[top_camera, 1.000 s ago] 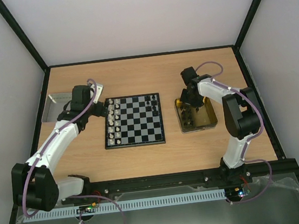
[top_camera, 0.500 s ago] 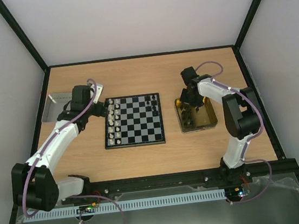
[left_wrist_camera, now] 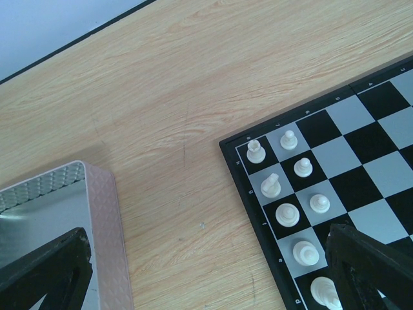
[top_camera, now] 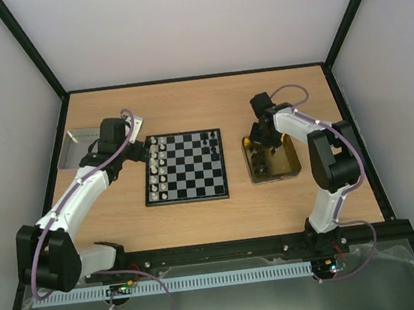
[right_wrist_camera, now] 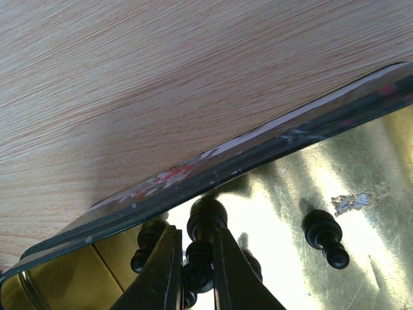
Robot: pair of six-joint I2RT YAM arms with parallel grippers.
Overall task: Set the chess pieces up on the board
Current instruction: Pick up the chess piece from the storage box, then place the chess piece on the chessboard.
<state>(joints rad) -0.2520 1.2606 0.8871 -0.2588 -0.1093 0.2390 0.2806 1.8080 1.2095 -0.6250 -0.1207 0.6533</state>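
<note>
Two files along the left side of the board (top_camera: 194,173) are lined with white pieces (top_camera: 159,168), so we judge White's side nearly or fully set; from above we cannot count all sixteen. Black is far behind. Only a few black pieces (top_camera: 208,141) stand at the board's far right corner, and more lie in the yellow tray (top_camera: 289,161) to the right of the board, well apart from it.

We judge the step in hand to be fetching one of those. The right gripper (right_wrist_camera: 195,245) is down inside the tray with its jaws closed on a black piece (right_wrist_camera: 206,216), not yet lifted clear. Another lies loose nearby (right_wrist_camera: 326,237). The left gripper (left_wrist_camera: 206,245) hangs wide open and holds nothing, above the table (left_wrist_camera: 193,97) between the silver tray (left_wrist_camera: 106,213) and the board's left edge.

As for writing, we see small white marks along the board's frame, too fine to read. Reddish print on the yellow tray's rim is smeared and unreadable. We see no brand.
</note>
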